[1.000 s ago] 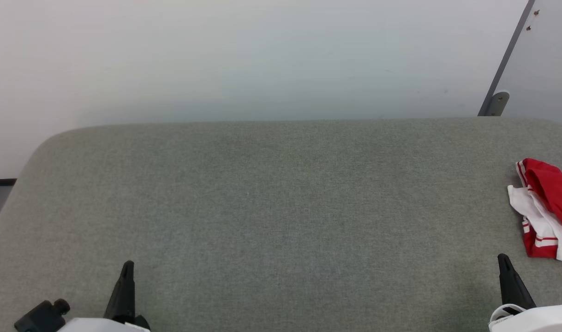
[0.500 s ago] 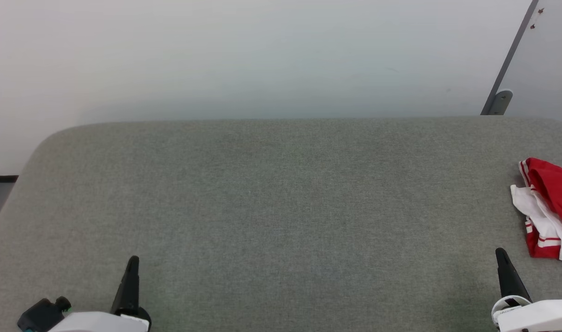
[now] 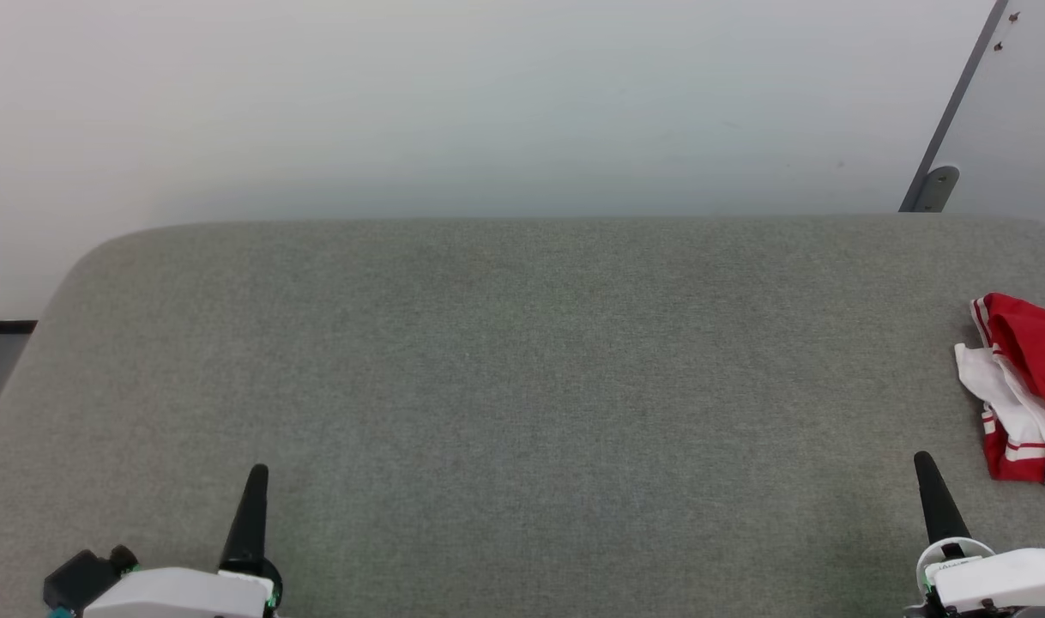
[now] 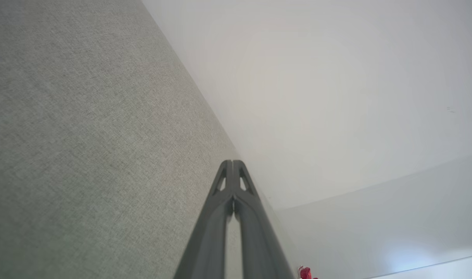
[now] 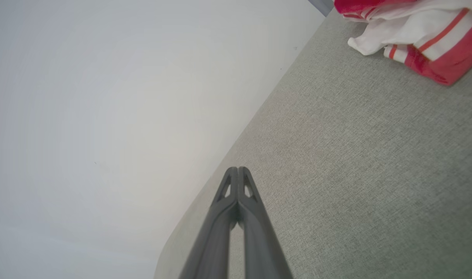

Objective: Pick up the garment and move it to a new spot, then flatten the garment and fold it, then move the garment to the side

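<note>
Your left gripper point(image 3: 256, 481) and right gripper point(image 3: 924, 468) are both closed and empty; the crumpled garment point(image 3: 1024, 343) looks soft and light, so pinch a raised fold.

The worktop point(image 3: 522, 360) was covered edge to edge in a matt grey-green woven cloth with a fine, slightly rough grain. At its right edge the garment point(image 3: 1024, 386) lay as soft, smooth cloth in red and white, without shine. The fingers of the left gripper point(image 3: 259, 472) and the right gripper point(image 3: 920, 461) looked like smooth, dark matt plastic rising from white shells point(image 3: 179, 592) with a light gloss, while beyond the far edge the wall point(image 3: 488, 103) was smooth, matt and pale, and a small bracket point(image 3: 934, 182) near the far right corner looked like dull grey metal.
</note>
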You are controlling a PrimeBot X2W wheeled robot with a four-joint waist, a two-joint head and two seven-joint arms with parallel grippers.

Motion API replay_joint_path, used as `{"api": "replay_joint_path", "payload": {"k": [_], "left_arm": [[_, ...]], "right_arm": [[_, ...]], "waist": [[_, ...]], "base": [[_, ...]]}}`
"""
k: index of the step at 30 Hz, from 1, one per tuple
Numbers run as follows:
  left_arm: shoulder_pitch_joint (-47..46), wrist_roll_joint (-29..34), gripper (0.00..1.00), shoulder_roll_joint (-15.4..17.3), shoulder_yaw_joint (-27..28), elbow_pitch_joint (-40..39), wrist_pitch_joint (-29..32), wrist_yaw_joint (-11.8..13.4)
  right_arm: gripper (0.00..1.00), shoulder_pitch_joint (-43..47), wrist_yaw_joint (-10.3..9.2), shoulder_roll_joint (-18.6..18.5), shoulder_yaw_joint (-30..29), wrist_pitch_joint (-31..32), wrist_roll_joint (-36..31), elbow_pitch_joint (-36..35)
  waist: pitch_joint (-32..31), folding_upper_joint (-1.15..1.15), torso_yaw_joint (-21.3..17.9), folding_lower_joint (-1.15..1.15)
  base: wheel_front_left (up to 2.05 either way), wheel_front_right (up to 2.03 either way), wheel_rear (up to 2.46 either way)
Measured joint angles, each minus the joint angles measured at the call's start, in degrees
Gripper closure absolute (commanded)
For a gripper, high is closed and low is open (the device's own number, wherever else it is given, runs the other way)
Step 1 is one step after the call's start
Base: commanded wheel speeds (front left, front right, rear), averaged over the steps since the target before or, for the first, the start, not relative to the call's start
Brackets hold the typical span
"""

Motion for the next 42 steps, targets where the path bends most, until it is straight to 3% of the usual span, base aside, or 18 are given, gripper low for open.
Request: {"api": "replay_joint_path", "payload": {"k": [42], "left_arm": [[-3.3,-17.7,1.0,-3.0,1.3,0.8,5.4,0.0]], "right_arm": [[1.0,-2.3,-0.01,1.7,-0.9,5.2,21.8,-0.3]], "waist": [[1.0,0.0,0.9,0.0]], "base": [[0.0,0.0,0.0]]}}
